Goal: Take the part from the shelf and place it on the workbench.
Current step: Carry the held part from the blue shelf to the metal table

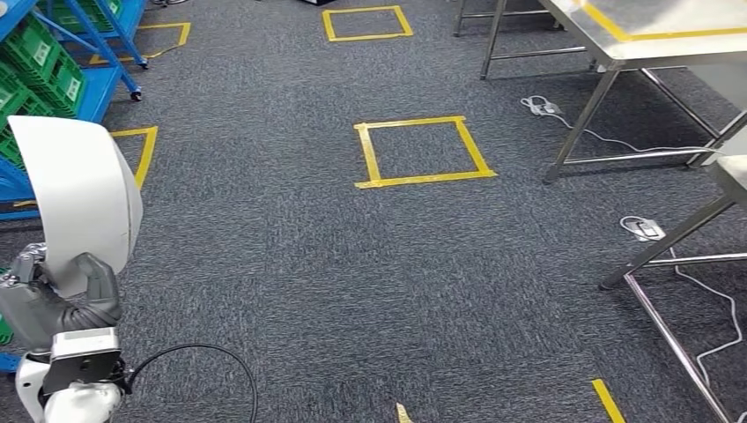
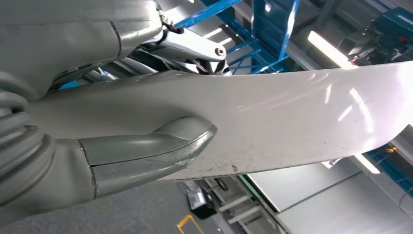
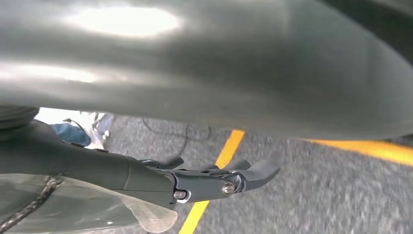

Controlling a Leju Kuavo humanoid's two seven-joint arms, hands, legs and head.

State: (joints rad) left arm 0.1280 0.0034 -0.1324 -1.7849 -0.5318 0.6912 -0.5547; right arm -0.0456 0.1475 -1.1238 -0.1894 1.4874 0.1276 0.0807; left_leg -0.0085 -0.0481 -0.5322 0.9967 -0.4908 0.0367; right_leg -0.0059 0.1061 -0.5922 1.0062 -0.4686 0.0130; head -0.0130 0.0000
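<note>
Part (image 1: 79,189), white and curved, stands upright in my left hand (image 1: 62,300), thumb (image 2: 146,151) pressed on its face. My right hand (image 3: 214,178) hangs over the carpet, fingers straight and holding nothing. Blue shelf (image 1: 66,53) sits behind-left; steel bench (image 1: 652,40) is ahead-right, well apart.

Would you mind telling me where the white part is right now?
The white part is held upright in the left hand, low on the head view's left side, beside the blue shelf.
</note>
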